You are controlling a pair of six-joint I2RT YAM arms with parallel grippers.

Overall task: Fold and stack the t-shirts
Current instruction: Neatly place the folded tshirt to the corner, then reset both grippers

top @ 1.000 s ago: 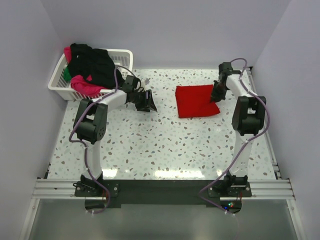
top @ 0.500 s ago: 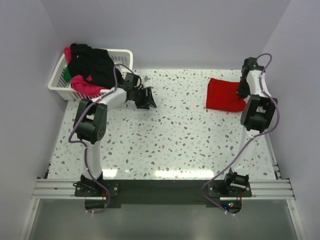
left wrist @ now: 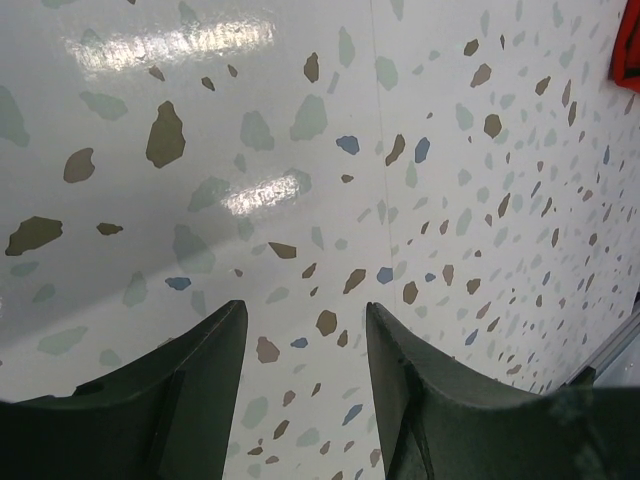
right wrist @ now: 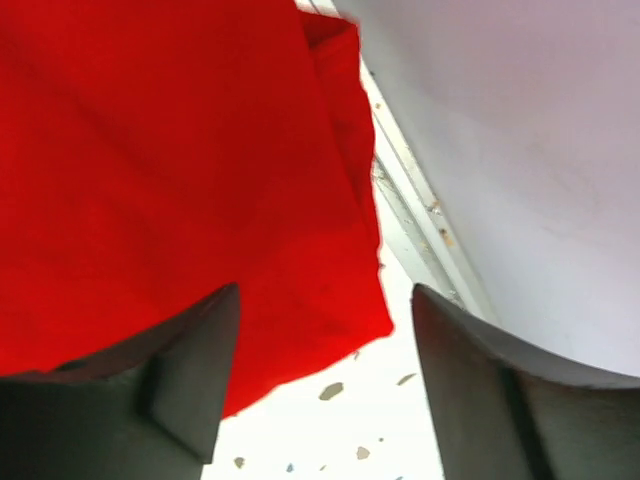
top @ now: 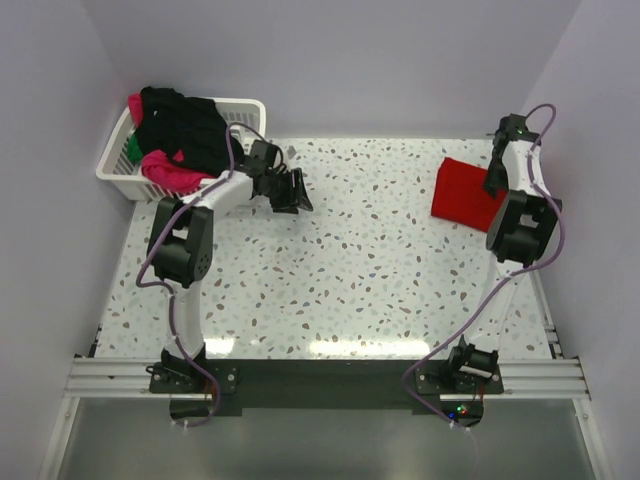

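A folded red t-shirt [top: 462,192] lies flat at the table's far right; it fills the upper left of the right wrist view [right wrist: 180,180]. My right gripper [top: 497,180] hovers over the shirt's right edge, open [right wrist: 325,295], with nothing between its fingers. Its fingertips frame the shirt's corner and bare table. Black [top: 185,125], pink [top: 168,170] and green [top: 132,150] t-shirts are heaped in the basket. My left gripper [top: 295,195] stands open [left wrist: 305,315] just above bare table, to the right of the basket. A sliver of the red t-shirt [left wrist: 630,45] shows in the left wrist view.
The white lattice basket [top: 250,108] sits at the table's back left corner. The right wall [right wrist: 520,150] and the table's edge rail [right wrist: 410,200] run close beside the red shirt and my right gripper.
My right arm slid the red t-shirt rightwards to the table's right edge, then opened and let go of it. The left gripper shifted slightly towards the back.
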